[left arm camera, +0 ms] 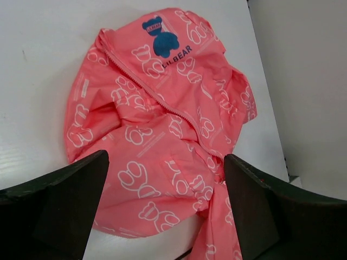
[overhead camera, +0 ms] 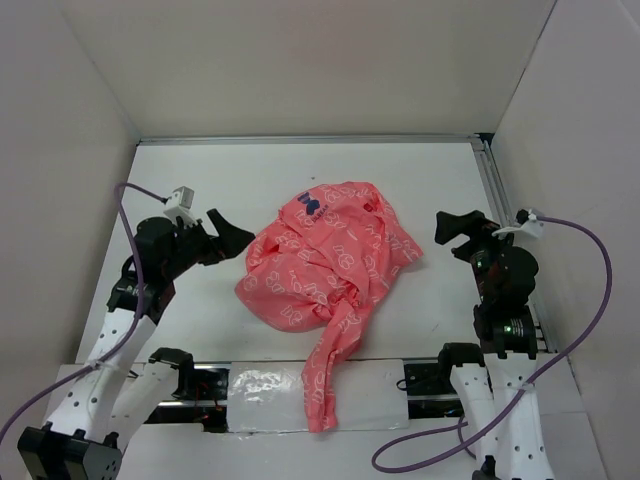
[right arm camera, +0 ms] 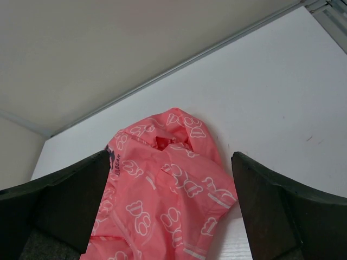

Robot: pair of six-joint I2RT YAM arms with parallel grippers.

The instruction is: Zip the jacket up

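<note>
— Where is the jacket (overhead camera: 320,262)?
— It lies crumpled in the middle of the table (overhead camera: 430,175), with one sleeve (overhead camera: 325,385) stretched toward the near edge.
— And the grippers?
— The left gripper (overhead camera: 228,234) and the right gripper (overhead camera: 452,230) are both wide open and empty, one on each side of it.

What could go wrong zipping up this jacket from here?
The jacket lies crumpled, and the zipper runs under folds, so a grasp may catch only loose fabric.
One sleeve trails to the near edge of the table; a pull could drag the whole heap.
</note>
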